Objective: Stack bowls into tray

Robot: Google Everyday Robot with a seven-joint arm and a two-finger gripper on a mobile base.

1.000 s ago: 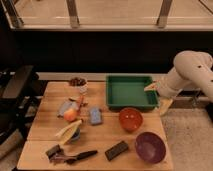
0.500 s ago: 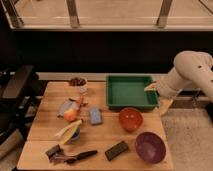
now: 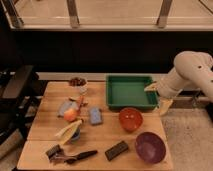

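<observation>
The red-orange bowl (image 3: 130, 119) sits on the wooden table (image 3: 45, 125) just in front of the green tray (image 3: 129, 91). The purple bowl (image 3: 149, 147) sits near the table's front right corner. The tray holds nothing. My gripper (image 3: 158, 96) hangs from the white arm (image 3: 187, 72) at the tray's right edge, with yellowish fingers (image 3: 165, 105), one by the tray's rim and one lower, beside the table's right edge. It holds nothing that I can see.
A small white cup-like bowl (image 3: 78, 83) with dark contents stands at the back left. An orange fruit (image 3: 71, 115), a blue sponge (image 3: 95, 116), a banana (image 3: 67, 130), a black bar (image 3: 117, 150) and dark utensils (image 3: 70, 156) lie on the left and front.
</observation>
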